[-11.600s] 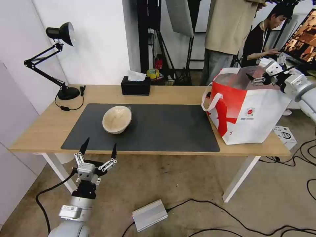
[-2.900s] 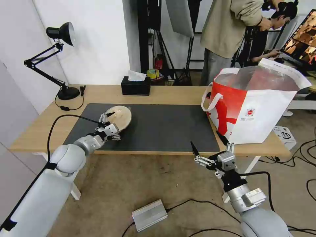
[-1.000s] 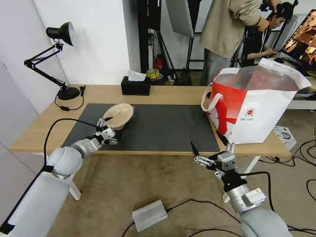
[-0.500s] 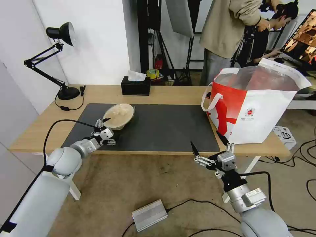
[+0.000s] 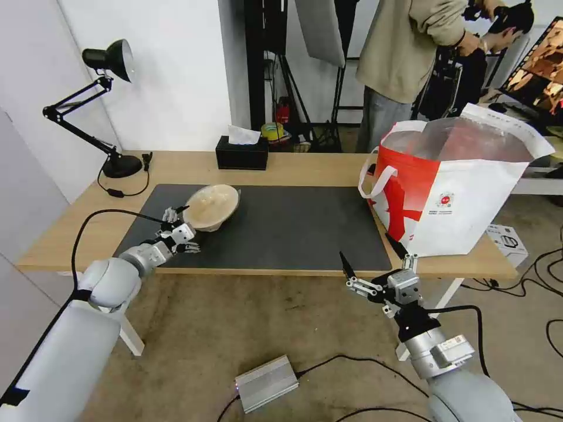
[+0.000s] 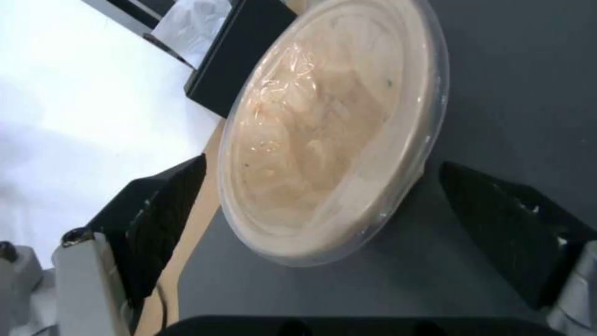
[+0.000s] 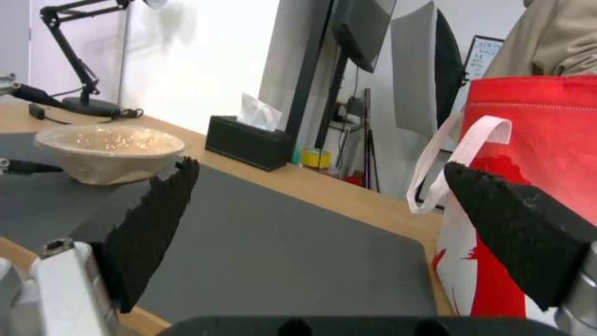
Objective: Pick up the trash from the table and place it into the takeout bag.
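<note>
The beige pulp bowl [image 5: 212, 206], covered with clear film, stands upright on the dark mat [image 5: 293, 228] of the table [image 5: 305, 167]. My left gripper [image 5: 190, 228] is open at the bowl's near-left side, its fingers apart from the rim. In the left wrist view the bowl [image 6: 329, 135] lies just ahead of the spread left gripper [image 6: 322, 164]. My right gripper [image 5: 366, 249] hangs open in front of the table's front edge, holding nothing. The white and red takeout bag [image 5: 463, 193] stands open at the table's right end. The right wrist view has the right gripper [image 7: 320, 165], the bowl [image 7: 109, 151] and the bag [image 7: 535, 140].
A black tissue box [image 5: 241, 153] sits at the table's back edge, and a black desk lamp [image 5: 114, 117] at the back left. A silver box [image 5: 267, 384] and cables lie on the floor. People stand behind the bag.
The bowl, earlier tilted on its side, now stands upright. My left gripper has moved forward from the table's front edge to the bowl. The right arm has come down from the bag.
</note>
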